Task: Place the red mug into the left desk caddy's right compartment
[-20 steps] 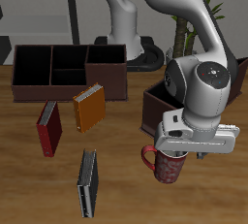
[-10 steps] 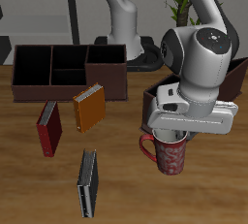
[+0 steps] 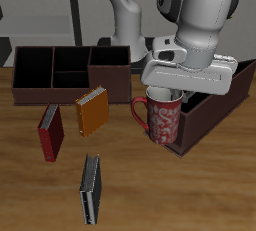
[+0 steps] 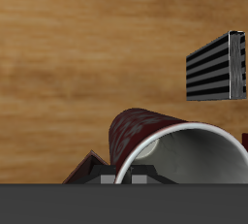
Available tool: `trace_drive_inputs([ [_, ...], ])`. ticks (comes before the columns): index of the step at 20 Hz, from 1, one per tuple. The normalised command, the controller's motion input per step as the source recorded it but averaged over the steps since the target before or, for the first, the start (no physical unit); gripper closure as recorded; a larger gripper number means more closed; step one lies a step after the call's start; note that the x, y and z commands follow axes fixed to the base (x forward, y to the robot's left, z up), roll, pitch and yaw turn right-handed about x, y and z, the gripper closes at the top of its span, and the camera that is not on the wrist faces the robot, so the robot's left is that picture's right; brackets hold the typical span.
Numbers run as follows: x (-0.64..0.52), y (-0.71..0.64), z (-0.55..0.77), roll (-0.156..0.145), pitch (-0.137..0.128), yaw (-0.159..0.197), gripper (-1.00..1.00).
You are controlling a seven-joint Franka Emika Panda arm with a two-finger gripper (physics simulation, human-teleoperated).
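Jaws pinching the red mug [image 3: 161,118] rim, gripper [image 3: 166,94] lifted beside the left desk caddy [image 3: 212,115], orange book [image 3: 91,110], maroon book [image 3: 50,132] and grey book [image 3: 90,188] well apart.

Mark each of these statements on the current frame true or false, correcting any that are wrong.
1. The red mug is lifted off the table in the hand. True.
2. The mug already sits inside the left desk caddy. False: it hangs in front of the caddy, outside it.
3. Three books lie on the table. True: a red book, an orange book and a grey book.
4. The mug hangs upside down. False: its opening faces up.
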Motion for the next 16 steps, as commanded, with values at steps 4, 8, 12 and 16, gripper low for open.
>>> trace_drive_inputs([
  [4, -0.58, -0.1, 0.74, -0.008, -0.087, 0.009, 1.0],
  [8, -0.85, -0.05, 0.76, -0.014, -0.053, -0.054, 1.0],
  [12, -0.66, 0.11, 0.35, 0.02, 0.003, -0.024, 1.0],
  [16, -0.47, 0.2, 0.11, 0.048, -0.027, 0.007, 1.0],
])
